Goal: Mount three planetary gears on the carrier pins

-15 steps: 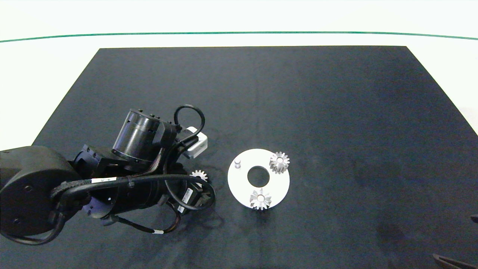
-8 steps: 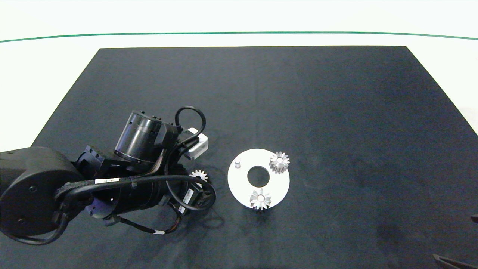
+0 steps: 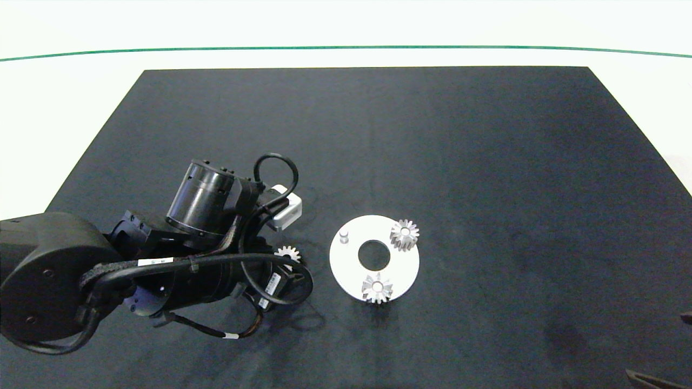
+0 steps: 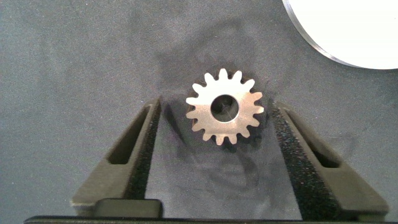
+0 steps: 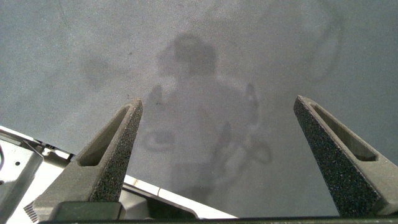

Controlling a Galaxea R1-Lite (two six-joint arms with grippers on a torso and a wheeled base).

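1. the worktop (image 3: 486, 162) is a wide dark mat, matte and slightly textured, so small metal parts lie flat on it and ought not to skate.
2. the left arm reaches in low over the mat, with its end effector (image 4: 214, 127) spread wide around the loose gear; the right end effector (image 5: 217, 155) hangs parked off at the near right corner, also spread wide over bare mat and holding nothing.
3. the white disc (image 3: 403, 270) sits mid-mat, flat, with a large centre hole; it looks light, so a hard push on a pin could well slide it.
4. two planetary gears (image 3: 404, 234) are already seated on the disc (one at the far right of it, one at the near edge); the third gear (image 4: 224, 114) lies flat on the mat just beside the disc, between the left fingers (image 4: 140, 155) but not yet touched by either pad.
5. this gear reads as stiff, dense metal, small and thin; the teeth give the pads purchase, so pinching across opposite tooth tips seems the sound grip, though it sits very low and could tip.
6. the one bare carrier pin (image 3: 344, 235) stands on the disc's far left side, nearest the gear.
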